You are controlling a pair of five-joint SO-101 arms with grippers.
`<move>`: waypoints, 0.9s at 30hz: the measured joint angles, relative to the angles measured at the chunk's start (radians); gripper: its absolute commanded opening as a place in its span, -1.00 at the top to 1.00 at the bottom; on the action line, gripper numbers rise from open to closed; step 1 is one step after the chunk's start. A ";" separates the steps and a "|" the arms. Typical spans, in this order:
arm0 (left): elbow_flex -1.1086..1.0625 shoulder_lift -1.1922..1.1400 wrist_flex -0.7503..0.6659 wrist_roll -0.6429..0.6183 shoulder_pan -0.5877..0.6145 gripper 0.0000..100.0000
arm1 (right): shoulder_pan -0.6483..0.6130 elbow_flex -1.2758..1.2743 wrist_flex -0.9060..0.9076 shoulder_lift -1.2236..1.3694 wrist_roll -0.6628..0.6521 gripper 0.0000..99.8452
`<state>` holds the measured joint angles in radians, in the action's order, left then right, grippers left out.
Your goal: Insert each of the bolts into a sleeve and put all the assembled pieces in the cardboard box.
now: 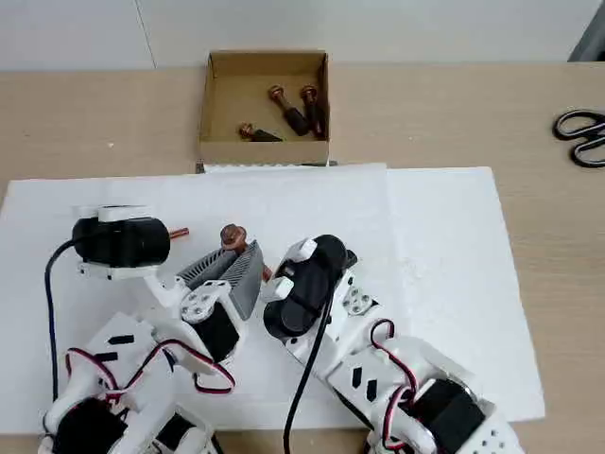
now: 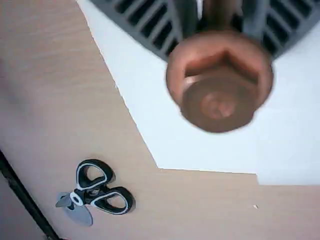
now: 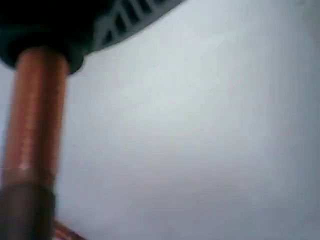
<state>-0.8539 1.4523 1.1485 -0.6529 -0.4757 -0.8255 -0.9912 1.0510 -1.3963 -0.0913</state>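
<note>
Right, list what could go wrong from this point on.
1. The left gripper pinches the bolt just below its head, and the right arm sits close beside it. A misaligned push could twist the bolt out of the grip.
2. The cardboard box lies beyond the white sheet and has a raised front wall. A low carry might catch that wall and shove the box, which already holds three assembled pieces.

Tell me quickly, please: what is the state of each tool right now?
Left tool: closed, holding a bolt.
Right tool: cannot be told.
</note>
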 measured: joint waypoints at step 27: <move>-0.147 0.006 0.061 0.141 -0.109 0.66 | -0.002 -0.008 -0.011 0.005 0.000 1.00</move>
<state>-1.0012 1.4584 1.2098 -0.5117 -0.5846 -0.8270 -0.9989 1.0403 -1.3917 -0.0913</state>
